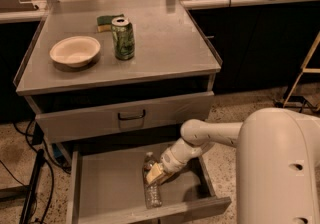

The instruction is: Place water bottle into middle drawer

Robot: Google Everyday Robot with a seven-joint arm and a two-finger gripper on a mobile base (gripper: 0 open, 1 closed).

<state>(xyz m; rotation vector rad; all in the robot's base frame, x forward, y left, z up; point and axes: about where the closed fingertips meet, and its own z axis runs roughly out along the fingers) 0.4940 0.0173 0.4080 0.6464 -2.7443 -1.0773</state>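
Down low is where the action is. The middle drawer (107, 184) stands pulled wide open at the foot of the cabinet, with its flat grey bottom on show. The water bottle (153, 194) is inside it, lying on its side on the drawer floor, a little right of centre. Its cap end points back toward the cabinet and its base points toward the drawer's front edge, close to that edge.

The end effector (155, 173) is right down on the bottle, over its upper half just below the cap. Grasping or released? I cannot tell from this angle; all I can say is that it sits against the bottle.

The white arm (202, 134) reaches in from the right. It bends at a rounded joint above the drawer's right wall, and the robot's big white body fills the lower right corner.

Above the open drawer, the drawer front (90, 123) with the dark curved handle (131, 115) is pushed in flush.

Up on the worktop (170, 48), a pale bowl (75, 51) sits to the left. A green can (123, 38) stands upright just beside it on the right, not touching it. A green sponge (106, 21) lies behind the can, toward the back edge.

Dark cables (31, 188) trail across the speckled floor (250, 102) to the left of the cabinet.
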